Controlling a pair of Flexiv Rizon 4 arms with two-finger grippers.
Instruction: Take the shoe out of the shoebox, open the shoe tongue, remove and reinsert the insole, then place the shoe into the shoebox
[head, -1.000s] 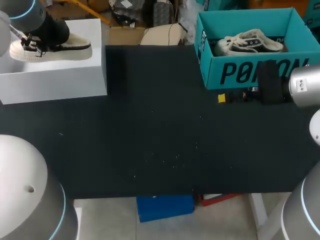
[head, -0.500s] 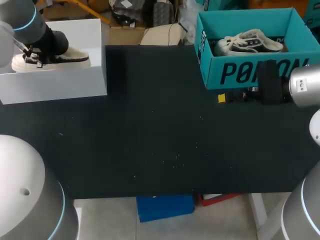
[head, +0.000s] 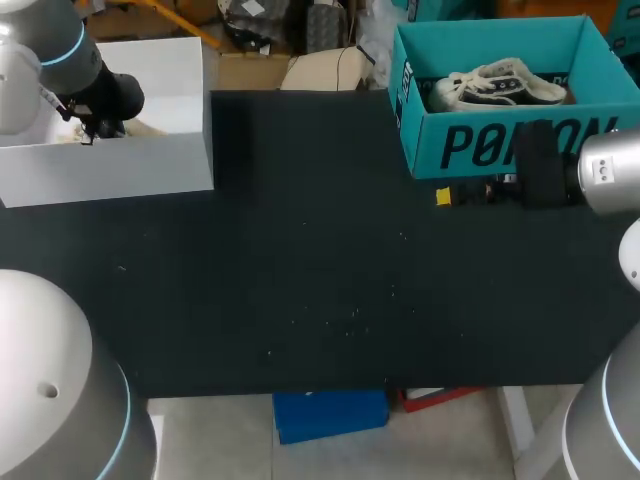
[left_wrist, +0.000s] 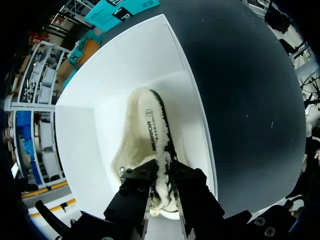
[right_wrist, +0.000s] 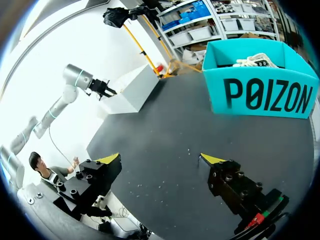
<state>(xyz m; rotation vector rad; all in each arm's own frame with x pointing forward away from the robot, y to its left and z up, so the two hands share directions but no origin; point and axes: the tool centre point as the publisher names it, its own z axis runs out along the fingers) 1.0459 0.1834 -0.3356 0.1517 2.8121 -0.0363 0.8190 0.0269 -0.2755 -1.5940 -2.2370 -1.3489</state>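
Observation:
A cream fleece-lined shoe (left_wrist: 150, 135) with a dark sole edge lies on the floor of the white shoebox (left_wrist: 125, 70). My left gripper (left_wrist: 161, 175) is down inside that box, its fingers on either side of the shoe's fluffy side rim, which fills the narrow gap; the yellow tips are buried in the fleece. In the head view the left gripper (head: 85, 128) sits behind the white shoebox's front wall (head: 120, 170), and only a sliver of the shoe (head: 147, 128) shows. My right gripper (right_wrist: 161, 159) hangs wide open over the black table, holding nothing.
A teal shoebox (head: 500, 145) stands at the back right with a black-and-white sneaker (head: 500, 85) inside. My right gripper (head: 445, 195) hovers just in front of it. The black tabletop (head: 320, 280) stretches between the two boxes.
My left gripper has lowered the cream shoe from above the white box's rim down into the box. The right arm has stayed still.

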